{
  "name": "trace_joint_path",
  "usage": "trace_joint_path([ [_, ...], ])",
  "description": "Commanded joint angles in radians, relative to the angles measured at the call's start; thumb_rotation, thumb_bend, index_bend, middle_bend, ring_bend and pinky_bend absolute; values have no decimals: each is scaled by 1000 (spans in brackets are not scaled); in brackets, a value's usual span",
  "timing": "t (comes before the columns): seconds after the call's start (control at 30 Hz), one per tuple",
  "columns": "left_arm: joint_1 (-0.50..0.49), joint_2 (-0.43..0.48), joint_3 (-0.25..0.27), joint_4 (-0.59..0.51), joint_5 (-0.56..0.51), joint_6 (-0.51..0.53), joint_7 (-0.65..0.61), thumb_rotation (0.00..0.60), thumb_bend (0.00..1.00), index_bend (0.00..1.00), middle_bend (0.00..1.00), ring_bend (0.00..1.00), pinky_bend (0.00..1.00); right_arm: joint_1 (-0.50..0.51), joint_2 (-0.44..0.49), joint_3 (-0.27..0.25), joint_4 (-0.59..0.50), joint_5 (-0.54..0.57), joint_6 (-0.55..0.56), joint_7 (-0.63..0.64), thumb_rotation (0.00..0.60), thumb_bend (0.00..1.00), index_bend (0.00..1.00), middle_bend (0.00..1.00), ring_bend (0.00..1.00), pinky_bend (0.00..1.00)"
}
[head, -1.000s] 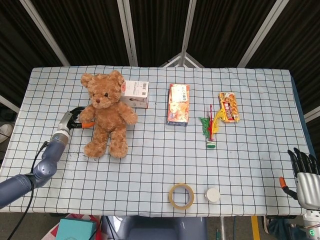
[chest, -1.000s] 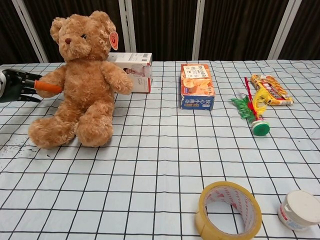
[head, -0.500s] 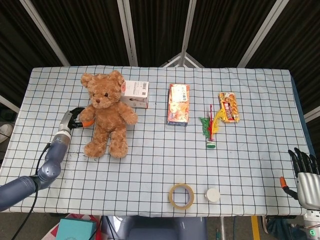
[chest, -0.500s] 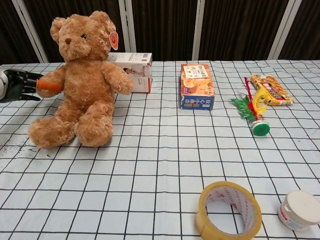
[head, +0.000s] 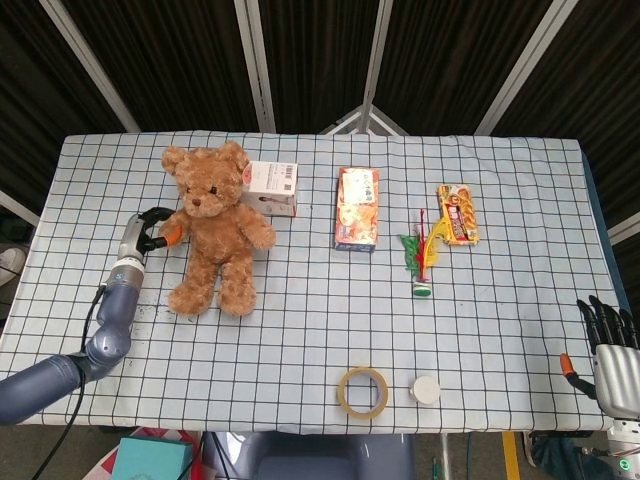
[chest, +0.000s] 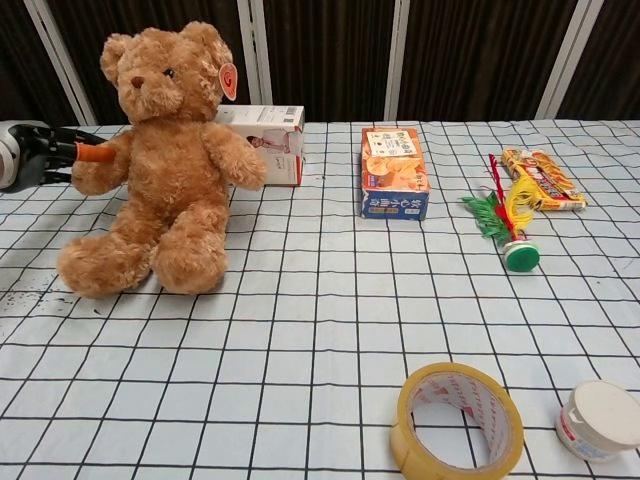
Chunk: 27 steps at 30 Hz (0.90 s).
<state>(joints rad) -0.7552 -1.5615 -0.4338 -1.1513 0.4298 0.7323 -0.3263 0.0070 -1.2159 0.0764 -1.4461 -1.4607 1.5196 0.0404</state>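
You have a golden-brown teddy bear (chest: 165, 160) sitting on a white tablecloth (chest: 300, 320) with a black grid, and your left hand (chest: 45, 160) is black and silver with an orange tip. Beside the bear are a white box (chest: 265, 140), an orange and blue box (chest: 393, 172) and a red, yellow and green shuttlecock (chest: 508, 225). Near you lie a yellow tape roll (chest: 460, 420) and a white jar (chest: 600, 420).

Left hand (chest: 35, 160) cut by the chest view's left edge, orange fingertip visible in front of the teddy bear's (chest: 160, 160) paw, other fingertips buried behind it, so contact not readable. Right hand (head: 608, 345) clipped at the head view's right edge, absent from the chest view. White box (chest: 268, 140) partly hidden behind the bear. Print on packets too small to read.
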Motion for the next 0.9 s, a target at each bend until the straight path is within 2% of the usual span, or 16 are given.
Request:
trace_joint_path([
  [0.03, 0, -13, -5, 4, -12, 18, 19, 600, 549, 408, 383, 0, 8, -1, 0, 0, -1, 1, 0, 1, 600, 367, 85, 57, 87, 0],
  [0.17, -2, -17, -7, -1, -24, 13, 44, 600, 498, 390, 341, 0, 8, -2, 1, 1, -3, 4, -1, 3, 600, 367, 85, 57, 87, 0],
  [0.3, -3, -15, -16, -6, -27, 4, 55, 600, 493, 389, 351, 0, 8, -3, 2, 0, -5, 6, -3, 6, 600, 367, 85, 57, 87, 0],
  [0.67, -15, -44, -29, 12, -74, 61, 126, 600, 585, 424, 462, 46, 26, -3, 6, -1, -10, 9, -9, 11, 600, 367, 100, 57, 87, 0],
  [0.9, -23, -48, -59, 2, -95, 91, 155, 600, 619, 445, 484, 56, 49, -4, 5, 0, -9, 7, -6, 14, 600, 367, 107, 57, 87, 0],
])
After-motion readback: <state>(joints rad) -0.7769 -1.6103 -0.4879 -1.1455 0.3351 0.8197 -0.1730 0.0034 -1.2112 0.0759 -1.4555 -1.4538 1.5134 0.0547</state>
